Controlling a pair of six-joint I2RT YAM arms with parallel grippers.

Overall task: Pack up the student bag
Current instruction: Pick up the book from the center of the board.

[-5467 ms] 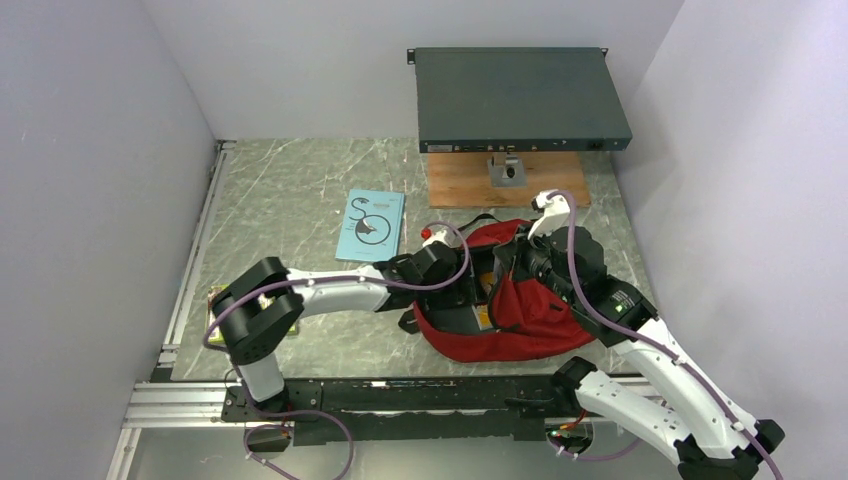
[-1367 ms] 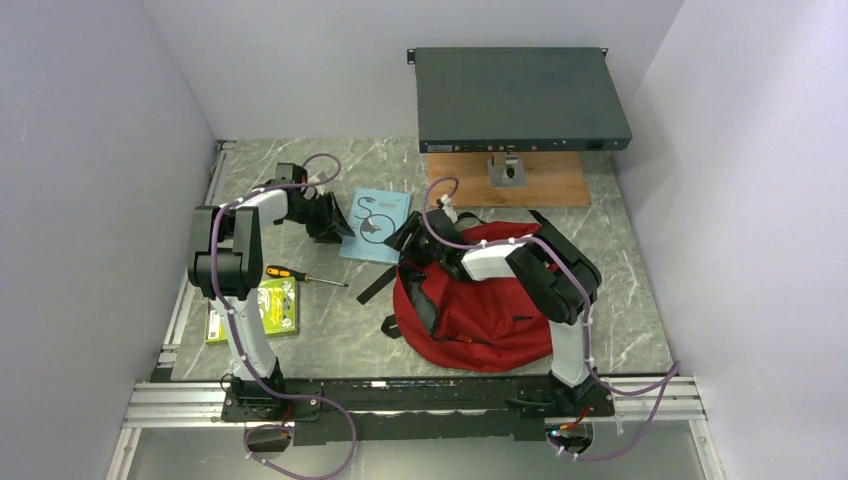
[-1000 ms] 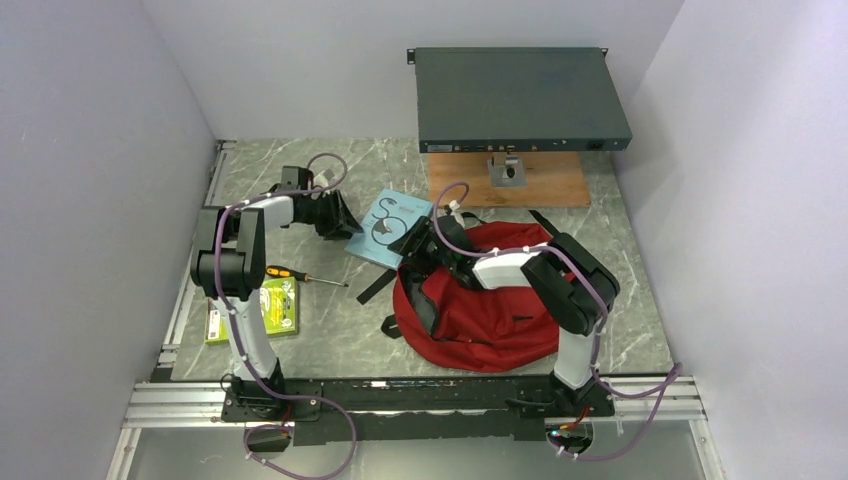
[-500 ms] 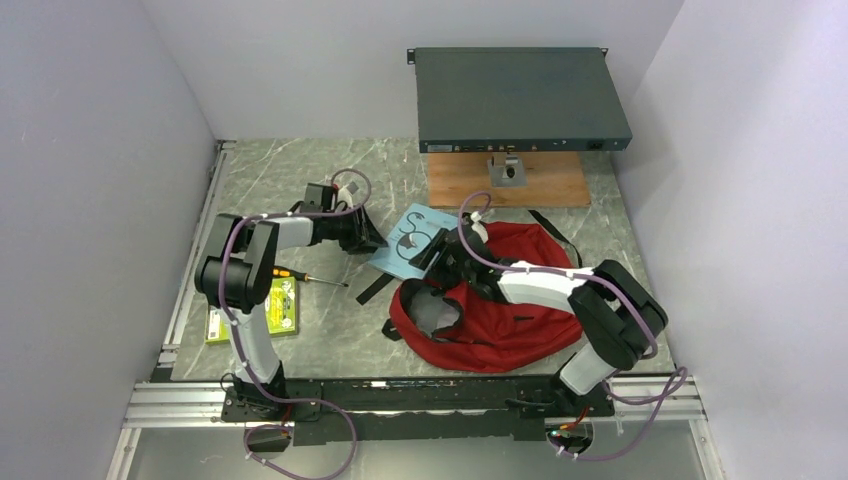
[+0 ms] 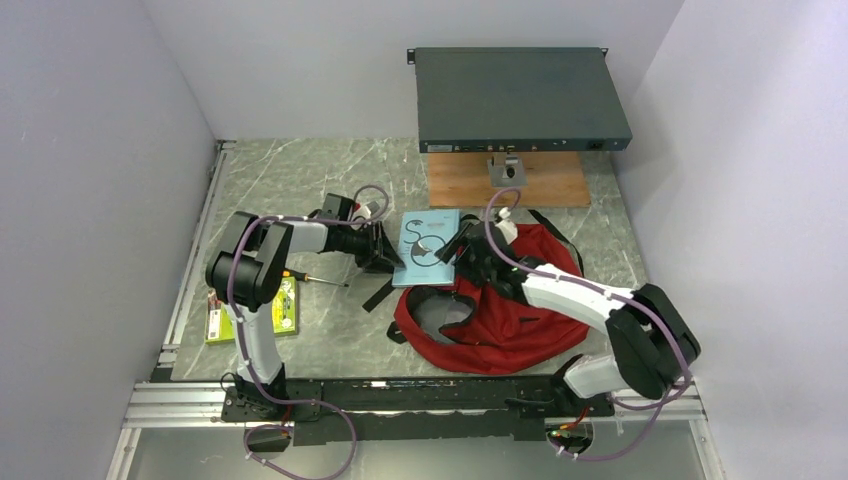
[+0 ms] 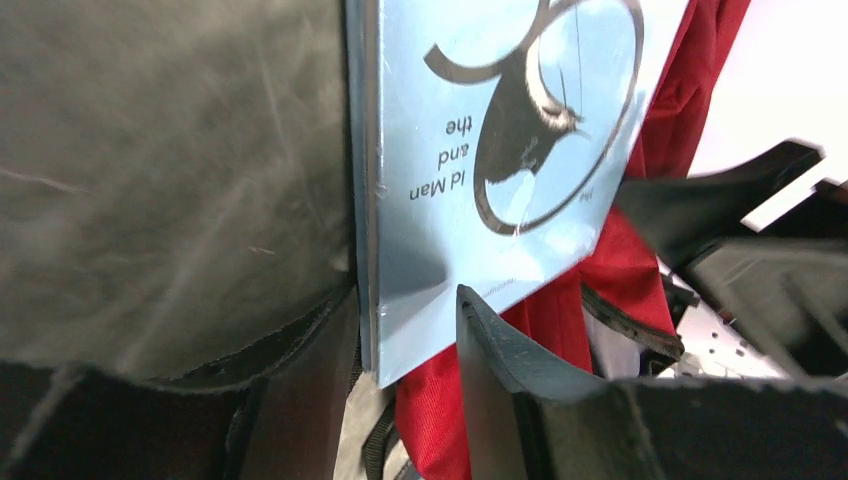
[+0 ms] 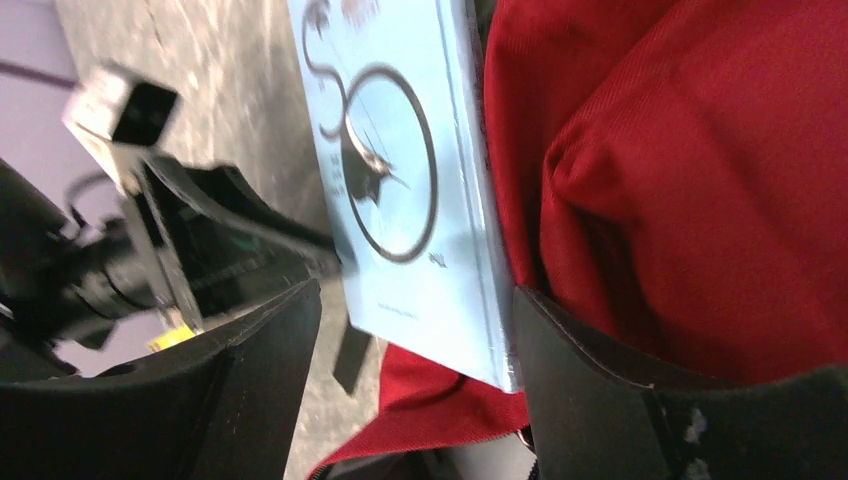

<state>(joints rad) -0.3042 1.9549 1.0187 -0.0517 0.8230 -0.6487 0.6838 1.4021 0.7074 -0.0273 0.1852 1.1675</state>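
Left hand (image 5: 390,261) part open around corner of thin pale-blue paperback book (image 5: 428,247); right hand (image 5: 462,252) released, astride it. Risk judged: corner grip might slip, book missing mouth of large dark-red fabric backpack (image 5: 515,312).

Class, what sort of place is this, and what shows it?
Probably a robotics lab test cell: left arm and right arm bolted to a rail, a table walled in white, rack equipment at the back.

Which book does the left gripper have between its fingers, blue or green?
The light blue book with the black circular drawing, between the left gripper's part-open fingers at the student bag's edge. The green book lies flat near the screwdriver.
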